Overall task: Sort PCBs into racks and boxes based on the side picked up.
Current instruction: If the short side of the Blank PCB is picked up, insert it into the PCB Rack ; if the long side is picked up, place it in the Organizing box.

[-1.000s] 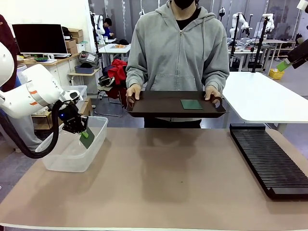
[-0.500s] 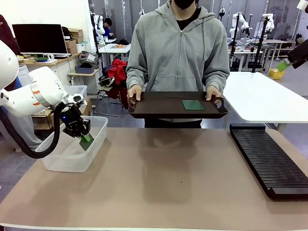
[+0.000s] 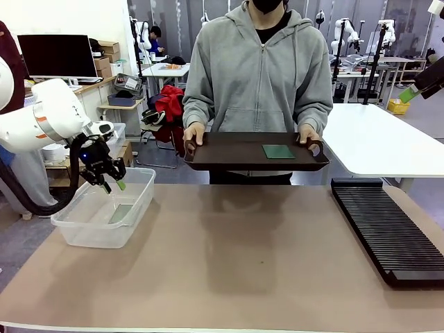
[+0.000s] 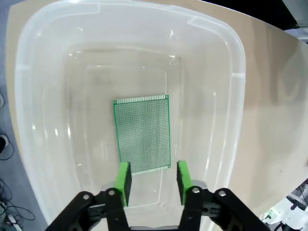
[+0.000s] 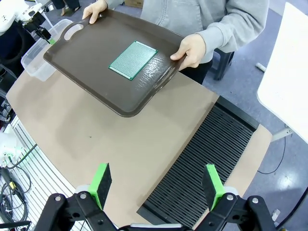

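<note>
A green PCB lies flat on the floor of the clear box, which stands at the table's left; the same PCB shows through the box wall. My left gripper hangs open just above the box, nothing between its fingers. Another PCB lies on the dark tray that the person holds in both hands across the table; it lies right of the tray's middle. The black rack rests at the right. My right gripper is open, high over the rack.
The person stands at the far edge, with the tray tilted slightly over the table. A white table stands at the back right. Brown table surface lies bare between box and rack.
My left gripper opened and let go of the PCB, which dropped flat onto the box floor. The gripper rose a little and drew left. The tray barely moved.
</note>
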You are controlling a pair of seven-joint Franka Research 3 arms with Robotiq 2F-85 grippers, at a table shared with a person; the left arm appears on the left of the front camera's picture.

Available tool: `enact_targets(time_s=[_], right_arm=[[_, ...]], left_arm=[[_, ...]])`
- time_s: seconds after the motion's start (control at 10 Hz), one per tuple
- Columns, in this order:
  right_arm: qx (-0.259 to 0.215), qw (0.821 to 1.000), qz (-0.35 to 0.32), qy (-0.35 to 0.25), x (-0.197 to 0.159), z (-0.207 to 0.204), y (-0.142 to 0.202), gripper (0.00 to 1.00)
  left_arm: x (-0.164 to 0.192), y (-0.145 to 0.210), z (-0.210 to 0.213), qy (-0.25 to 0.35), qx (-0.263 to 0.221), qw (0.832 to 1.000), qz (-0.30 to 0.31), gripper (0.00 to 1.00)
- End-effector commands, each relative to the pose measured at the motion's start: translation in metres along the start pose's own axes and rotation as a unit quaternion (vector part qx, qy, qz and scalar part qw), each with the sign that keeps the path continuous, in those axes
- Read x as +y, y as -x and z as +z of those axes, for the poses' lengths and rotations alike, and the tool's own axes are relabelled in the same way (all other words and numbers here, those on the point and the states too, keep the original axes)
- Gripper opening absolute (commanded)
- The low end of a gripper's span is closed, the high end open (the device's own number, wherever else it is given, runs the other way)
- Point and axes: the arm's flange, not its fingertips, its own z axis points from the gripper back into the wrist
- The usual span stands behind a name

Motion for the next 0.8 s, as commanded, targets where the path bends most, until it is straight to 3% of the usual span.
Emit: enact_targets(time_s=[0.0, 0.1, 0.2, 0.4, 0.5, 0.7], right_arm=[[0.001, 1.000, 0.000, -0.001, 0.000, -0.001, 0.000, 1.00], [0.001, 1.000, 0.000, -0.001, 0.000, -0.001, 0.000, 1.00], [0.001, 1.000, 0.000, -0.001, 0.000, -0.001, 0.000, 1.00], [0.001, 1.000, 0.000, -0.001, 0.000, -0.001, 0.000, 1.00], [0.001, 1.000, 0.000, -0.001, 0.000, -0.001, 0.000, 1.00], [0.001, 1.000, 0.000, -0.001, 0.000, -0.001, 0.000, 1.00]], left_arm=[[-0.002, 0.007, 0.014, -0.019, 0.001, 1.000, 0.002, 1.00], [-0.004, 0.008, 0.019, -0.017, -0.003, 1.000, 0.000, 0.85], [-0.007, 0.010, 0.023, -0.021, -0.002, 1.000, -0.004, 1.00], [-0.012, 0.011, 0.026, -0.024, 0.006, 1.000, -0.012, 1.00], [-0.023, 0.015, 0.112, 0.483, 0.156, 0.858, -0.078, 1.00], [-0.023, 0.015, 0.115, 0.483, 0.150, 0.860, -0.070, 1.00]])
